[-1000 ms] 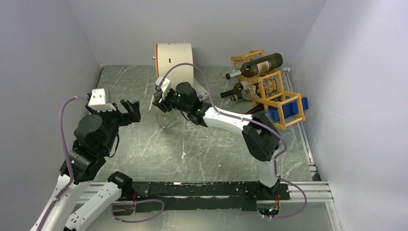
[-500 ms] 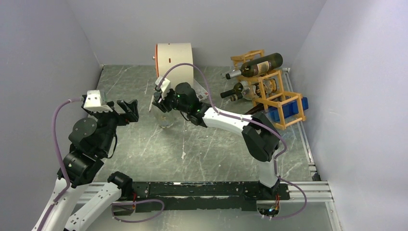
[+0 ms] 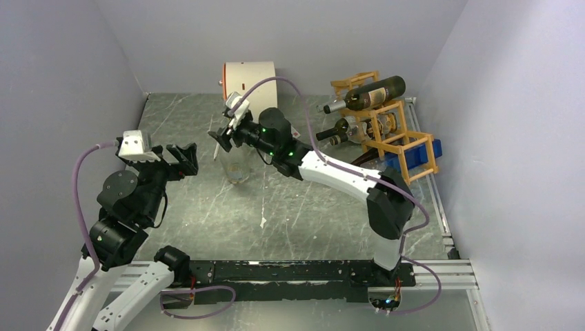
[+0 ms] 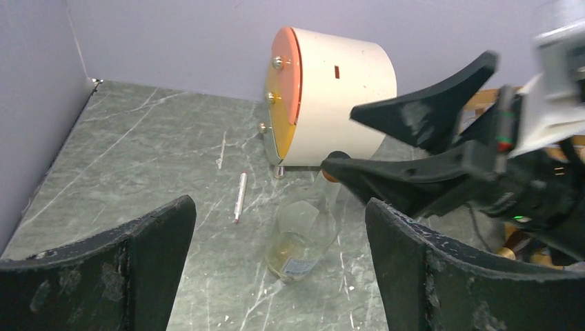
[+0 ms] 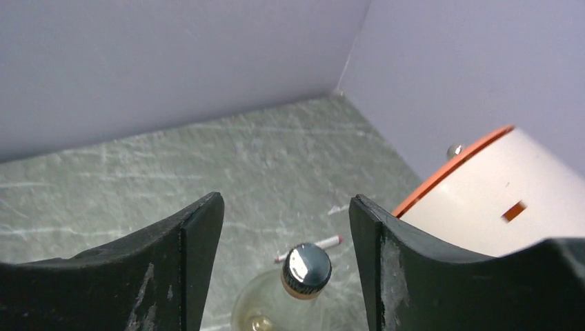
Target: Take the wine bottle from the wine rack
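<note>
The left gripper [image 3: 186, 160] has its fingers spread wide and holds nothing. The wine bottle [image 4: 301, 234] stands upright on the table [image 3: 290, 207] ahead of them, framed between them in the wrist view. It is clear glass and seemingly near-empty: rigid, smooth, breakable, probably light and easy to tip. The right gripper [image 3: 218, 142] hovers just above it, fingers parted either side of the cap [image 5: 307, 270], not touching. The neck under that cap looks the surest hold. Well to the right of those fingers, the wine rack [image 3: 403, 141] holds other bottles [image 3: 372, 93].
</note>
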`<state>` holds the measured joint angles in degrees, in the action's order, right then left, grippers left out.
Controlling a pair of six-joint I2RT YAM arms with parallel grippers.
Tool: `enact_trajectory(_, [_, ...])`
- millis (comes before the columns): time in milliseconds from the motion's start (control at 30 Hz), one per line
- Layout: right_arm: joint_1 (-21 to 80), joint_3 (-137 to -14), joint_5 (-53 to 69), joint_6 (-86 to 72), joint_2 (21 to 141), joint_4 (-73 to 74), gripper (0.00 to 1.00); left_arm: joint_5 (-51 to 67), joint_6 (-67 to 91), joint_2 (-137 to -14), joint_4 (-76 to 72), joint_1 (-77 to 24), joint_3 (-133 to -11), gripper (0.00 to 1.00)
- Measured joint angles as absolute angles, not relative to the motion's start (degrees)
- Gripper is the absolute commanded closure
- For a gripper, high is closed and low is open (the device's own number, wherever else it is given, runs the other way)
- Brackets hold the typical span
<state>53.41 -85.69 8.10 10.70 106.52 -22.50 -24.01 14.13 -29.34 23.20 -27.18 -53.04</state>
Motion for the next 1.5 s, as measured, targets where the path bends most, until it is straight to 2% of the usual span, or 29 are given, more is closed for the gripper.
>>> enact_trajectory(200, [54.3,-84.82,7.38,11.35,99.53,-20.75,0.26,-24.01,14.13,-29.41,23.22,-27.2,-53.04,0.04])
enact_trajectory(400, [54.39,-76.2,3.14,14.28,86.21,-14.76,0.23,-23.73,14.13,-29.69,22.94,-27.18,-53.04,0.04])
enact_trajectory(700, [54.35,-63.48,-15.31,20.16,69.63,0.56,0.18,-21.47,14.17,-32.25,21.98,-27.18,-53.06,0.04])
enact_trajectory(900, [53.01,-59.51,-25.45,21.8,64.53,11.49,0.17,-19.59,14.41,-35.35,22.13,-27.18,-53.65,0.04])
enact_trajectory(1233, [52.12,-58.48,-32.93,27.33,58.96,32.99,0.17,-17.65,14.94,-35.48,22.0,-27.18,-53.65,0.04])
enact_trajectory(1500, [52.05,-51.59,-38.15,32.12,56.29,45.98,0.06,-15.9,15.49,-36.25,21.63,-27.18,-53.63,0.04])
